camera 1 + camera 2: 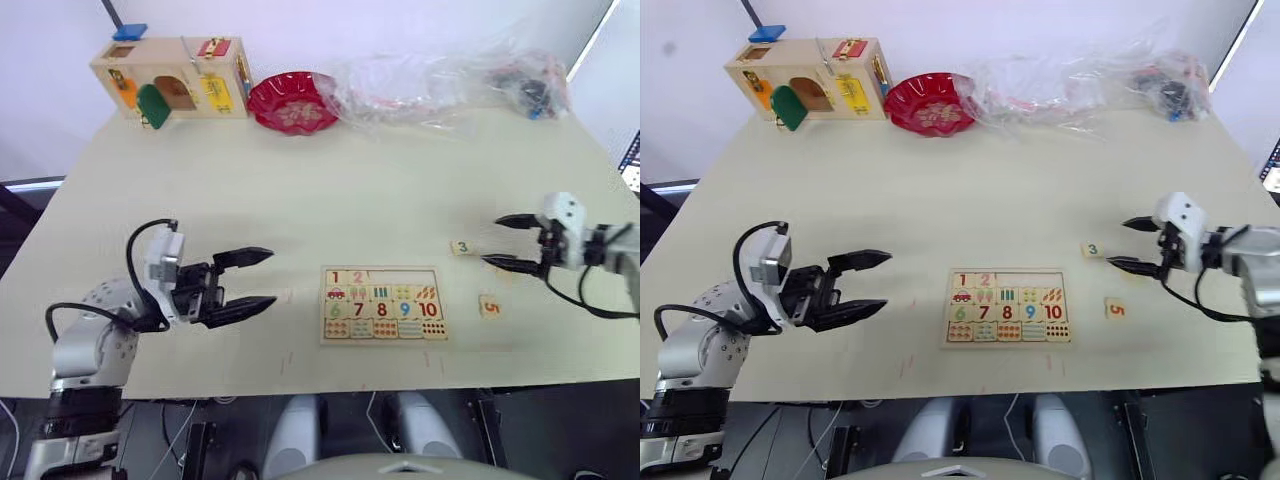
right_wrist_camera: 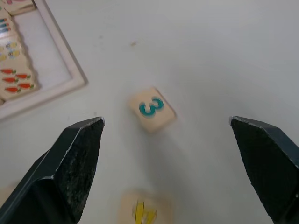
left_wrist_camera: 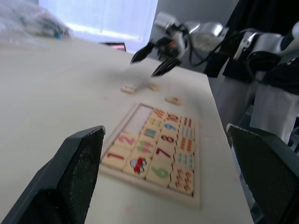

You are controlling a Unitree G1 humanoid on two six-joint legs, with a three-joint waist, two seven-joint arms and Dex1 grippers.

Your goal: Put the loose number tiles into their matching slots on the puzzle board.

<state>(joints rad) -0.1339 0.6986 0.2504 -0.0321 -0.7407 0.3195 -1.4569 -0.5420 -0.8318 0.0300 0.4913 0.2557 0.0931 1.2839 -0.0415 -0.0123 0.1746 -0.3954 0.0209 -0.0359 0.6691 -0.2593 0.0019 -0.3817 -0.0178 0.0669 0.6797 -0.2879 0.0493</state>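
Tile 3 [image 2: 152, 110] lies loose on the surface between the right hand's [image 1: 508, 242] spread, empty fingers, lined up for a pick | board [image 1: 383, 304] beyond, slots 3, 4 and 5 bare, rest filled | tile 5 [image 1: 490, 307] nearby | left hand [image 1: 247, 279] released, waiting beside board

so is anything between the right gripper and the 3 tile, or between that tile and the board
Nothing visible. The right gripper is open, and the 3 tile lies on bare table ahead of its fingers. The table between the tile and the puzzle board is bare too, and the empty slots are in the board's top row.
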